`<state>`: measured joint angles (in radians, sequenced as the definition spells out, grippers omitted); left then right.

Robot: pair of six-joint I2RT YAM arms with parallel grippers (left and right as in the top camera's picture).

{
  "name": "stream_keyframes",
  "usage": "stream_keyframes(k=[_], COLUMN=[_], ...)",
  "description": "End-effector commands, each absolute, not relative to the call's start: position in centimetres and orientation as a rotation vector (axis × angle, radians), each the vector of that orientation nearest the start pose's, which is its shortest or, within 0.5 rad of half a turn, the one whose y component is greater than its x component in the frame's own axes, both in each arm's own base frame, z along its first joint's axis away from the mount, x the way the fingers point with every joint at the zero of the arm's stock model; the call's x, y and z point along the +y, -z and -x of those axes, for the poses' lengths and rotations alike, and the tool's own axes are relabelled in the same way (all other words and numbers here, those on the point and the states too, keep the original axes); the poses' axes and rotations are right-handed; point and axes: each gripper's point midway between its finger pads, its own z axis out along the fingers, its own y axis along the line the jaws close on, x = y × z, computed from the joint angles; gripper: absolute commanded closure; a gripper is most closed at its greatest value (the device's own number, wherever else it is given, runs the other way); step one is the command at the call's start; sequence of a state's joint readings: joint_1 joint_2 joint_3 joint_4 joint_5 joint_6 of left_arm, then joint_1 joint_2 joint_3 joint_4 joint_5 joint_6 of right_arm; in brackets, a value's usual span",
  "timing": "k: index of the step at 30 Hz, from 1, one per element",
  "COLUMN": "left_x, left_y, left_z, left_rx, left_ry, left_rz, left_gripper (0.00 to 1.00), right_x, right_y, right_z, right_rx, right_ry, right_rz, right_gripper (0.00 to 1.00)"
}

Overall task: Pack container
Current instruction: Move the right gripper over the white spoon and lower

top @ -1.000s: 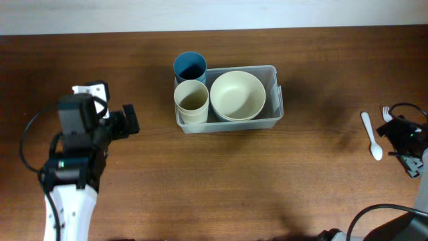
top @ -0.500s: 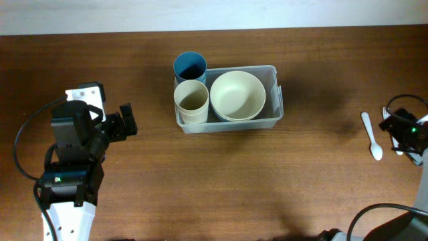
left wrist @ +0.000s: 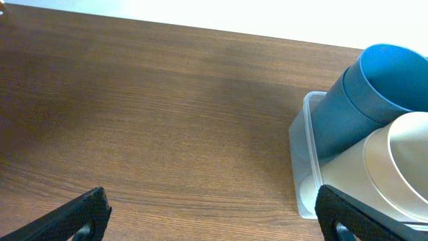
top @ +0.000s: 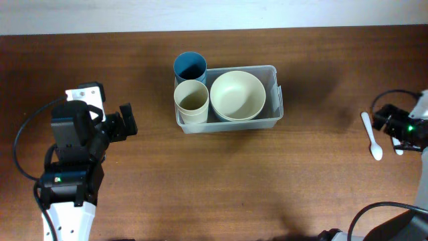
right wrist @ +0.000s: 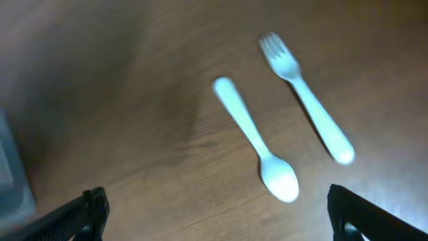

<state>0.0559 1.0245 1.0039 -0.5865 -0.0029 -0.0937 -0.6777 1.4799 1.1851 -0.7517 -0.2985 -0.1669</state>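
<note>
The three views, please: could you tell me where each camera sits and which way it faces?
Overhead: fixed above the table, looking straight down at the container; the left gripper and right gripper show at the sides.
Left wrist: high over the table, facing the container's end and the blue cup; own fingertips at the bottom corners.
Right wrist: looking down on the spoon and fork; own fingertips at the bottom corners.
Shared: overhead and right wrist both show the spoon.
</note>
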Motion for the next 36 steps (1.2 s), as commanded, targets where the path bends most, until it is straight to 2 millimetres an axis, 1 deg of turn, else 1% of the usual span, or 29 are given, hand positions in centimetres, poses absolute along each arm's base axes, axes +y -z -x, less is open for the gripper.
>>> stream_keyframes(k=[1, 3, 5, 8, 9, 11, 14, 16, 18, 20, 26, 32, 36], left_x=[1.8, 1.8, 1.8, 1.8, 1.8, 1.8, 1.8, 1.8, 1.8, 1.8, 1.8, 1.8, 1.8], left_y=[-25.1, -25.1, -25.1, -25.1, -25.1, -25.1, -25.1, -25.1, -25.1, -25.1, -25.1, -25.1, -25.1], left_z=[-33.0, -33.0, -33.0, -33.0, -33.0, -33.0, -33.0, -33.0, -33.0, -33.0, -33.0, -33.0, -33.0], left_rx=[2.180, 2.180, 2.180, 2.180, 2.180, 2.180, 2.180, 2.180, 2.180, 2.180, 2.180, 2.180, 2.180], left_ry=[0.020, 0.020, 0.020, 0.019, 0.019, 0.019, 0.019, 0.019, 0.020, 0.019, 0.020, 0.019, 0.019], left_rz=[0.141, 0.141, 0.141, 0.141, 0.141, 0.141, 0.141, 0.141, 0.141, 0.141, 0.141, 0.141, 0.141], left_gripper=[0.00, 0.00, 0.00, 0.00, 0.00, 0.00, 0.00, 0.00, 0.00, 0.00, 0.00, 0.00, 0.00], right_x=[-17.6, -18.0, -19.1, -19.9, -19.9, -19.5, -19.1, -18.6, -18.3, -18.8, -20.0, -20.8, -21.0], right_y=[-14.7, -14.0, -13.2, -11.9, -10.8, -9.4, -7.3, -5.9, -4.8, -4.0, -2.7, -2.8, -2.5], right_z=[-33.0, -32.9, -32.2, -31.6, -31.3, -31.0, -31.1, -31.2, -31.3, -31.4, -32.2, -33.5, -34.2], right_rx=[2.533, 2.569, 2.621, 2.677, 2.725, 2.782, 2.848, 2.894, 2.926, 2.950, 2.949, 2.897, 2.874], right_ry=[-0.068, -0.013, 0.078, 0.128, 0.131, 0.116, 0.107, 0.104, 0.112, 0.162, 0.236, 0.278, 0.282], right_rz=[-0.234, -0.217, -0.248, -0.270, -0.239, -0.182, -0.144, -0.057, 0.004, 0.012, 0.081, 0.079, 0.079], right_gripper=[0.01, 0.01, 0.01, 0.01, 0.01, 0.01, 0.01, 0.01, 0.01, 0.01, 0.01, 0.01, 0.01])
